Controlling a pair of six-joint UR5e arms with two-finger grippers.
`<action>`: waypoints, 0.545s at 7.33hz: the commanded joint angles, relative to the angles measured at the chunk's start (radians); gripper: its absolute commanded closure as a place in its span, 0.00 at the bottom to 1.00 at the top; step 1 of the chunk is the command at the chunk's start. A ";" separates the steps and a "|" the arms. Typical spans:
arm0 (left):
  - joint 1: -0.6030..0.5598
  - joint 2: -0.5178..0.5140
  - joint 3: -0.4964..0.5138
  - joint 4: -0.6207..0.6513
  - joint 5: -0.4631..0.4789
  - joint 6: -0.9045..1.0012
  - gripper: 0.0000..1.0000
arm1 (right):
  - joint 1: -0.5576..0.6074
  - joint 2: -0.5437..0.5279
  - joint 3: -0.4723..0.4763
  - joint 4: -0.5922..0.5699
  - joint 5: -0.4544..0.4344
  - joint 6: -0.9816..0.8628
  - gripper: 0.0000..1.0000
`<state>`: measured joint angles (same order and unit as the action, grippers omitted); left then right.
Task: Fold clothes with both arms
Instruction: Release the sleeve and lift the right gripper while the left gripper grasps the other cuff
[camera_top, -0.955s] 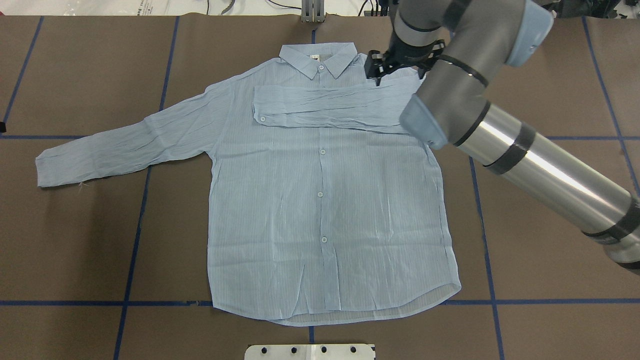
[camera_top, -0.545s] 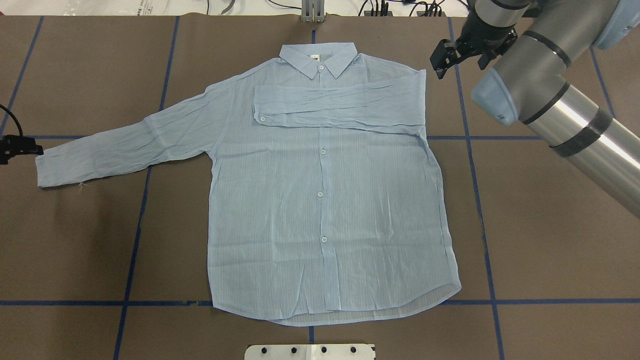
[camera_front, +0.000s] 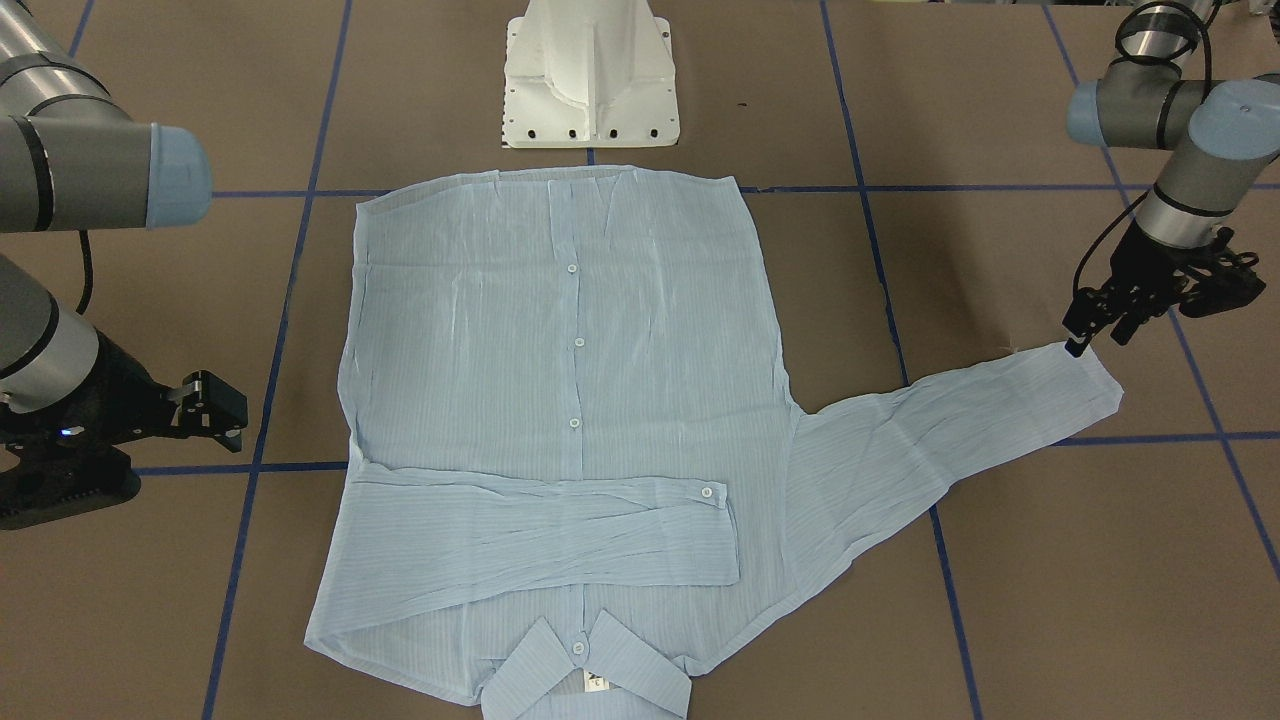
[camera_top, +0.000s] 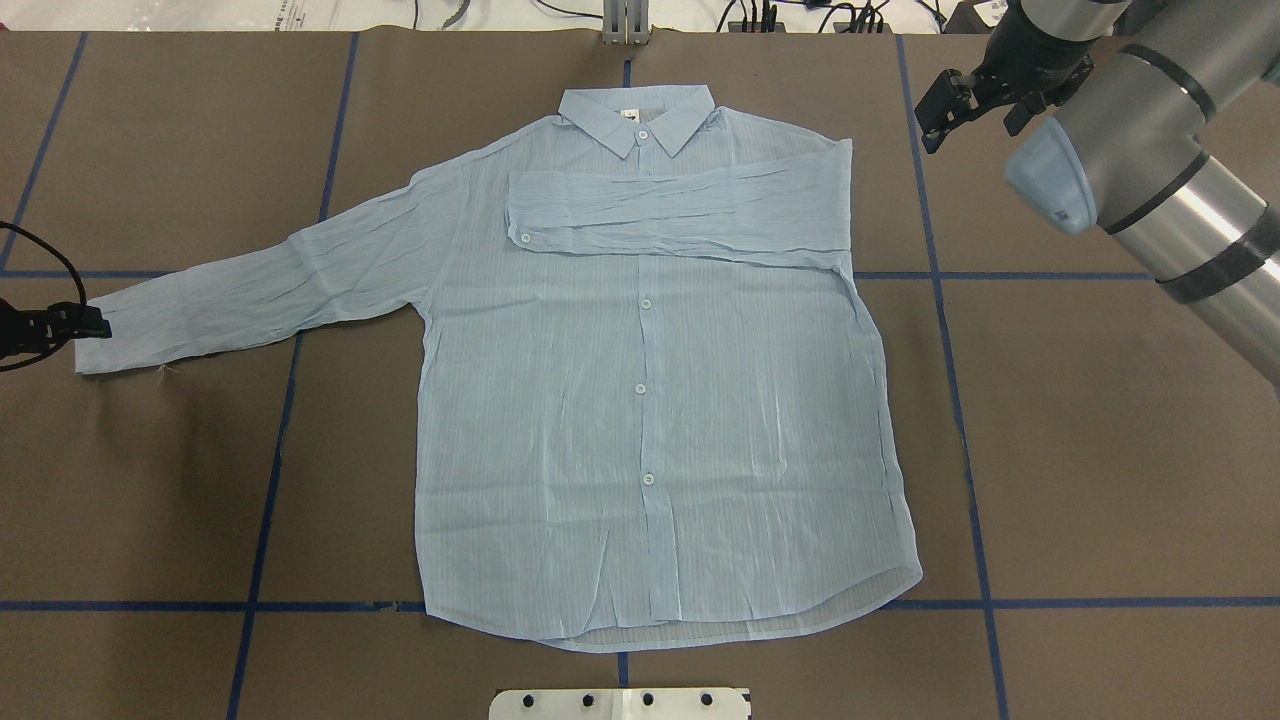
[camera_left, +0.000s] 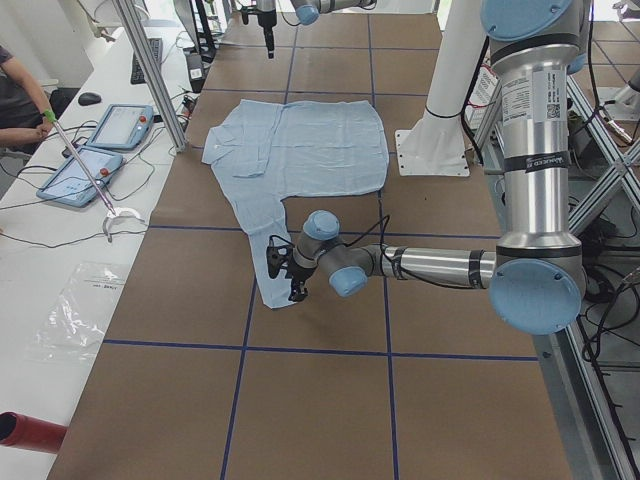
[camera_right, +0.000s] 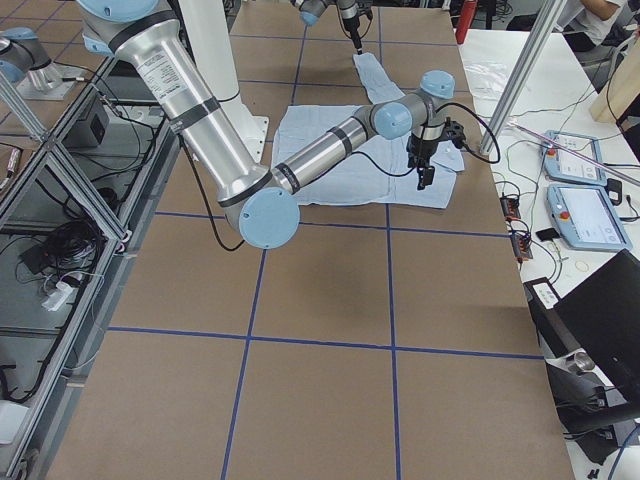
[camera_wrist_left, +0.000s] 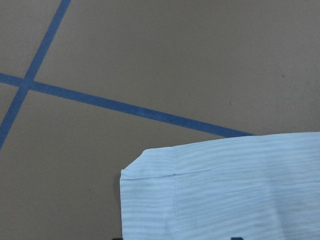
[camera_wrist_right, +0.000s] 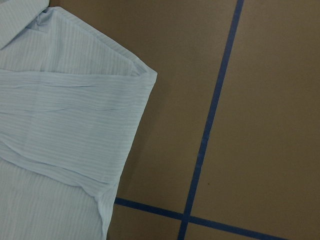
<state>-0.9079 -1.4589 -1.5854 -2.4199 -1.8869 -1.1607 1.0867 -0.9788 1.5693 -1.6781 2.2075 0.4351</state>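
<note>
**Inspector:** Where was the garment?

**Recorder:** The shirt (camera_top: 650, 420) lay flat on the brown table (camera_top: 1100, 450), buttoned front up, with the collar (camera_top: 640, 110) at the end away from the robot's base. The sleeve on the robot's right (camera_top: 670, 215) was folded across the chest just below the collar. The other sleeve (camera_top: 260, 290) lay stretched out to the robot's left.

**Inspector:** The left gripper?

**Recorder:** The left gripper (camera_front: 1096, 335) was low at the end of the outstretched sleeve. Its fingers were spread, and the cuff (camera_wrist_left: 147, 195) lay flat on the table beneath them. It was not pinching the cloth.

**Inspector:** And the right?

**Recorder:** The right gripper (camera_top: 965, 110) was over bare table, just beside the shirt's shoulder on the folded side and clear of the fabric. Its fingers were apart and held nothing. Its wrist camera showed the shoulder corner and a crossing of blue tape lines (camera_wrist_right: 200, 150).
</note>
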 joint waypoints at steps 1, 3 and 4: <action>0.014 0.000 0.030 -0.001 0.023 -0.001 0.30 | 0.001 -0.003 0.005 0.001 0.001 -0.001 0.00; 0.015 0.000 0.031 0.001 0.022 -0.002 0.37 | 0.001 -0.004 0.009 0.001 0.000 0.001 0.00; 0.020 -0.001 0.034 0.001 0.022 -0.004 0.42 | 0.001 -0.004 0.009 0.001 0.000 0.001 0.00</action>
<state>-0.8924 -1.4590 -1.5544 -2.4192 -1.8652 -1.1630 1.0875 -0.9827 1.5774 -1.6767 2.2076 0.4355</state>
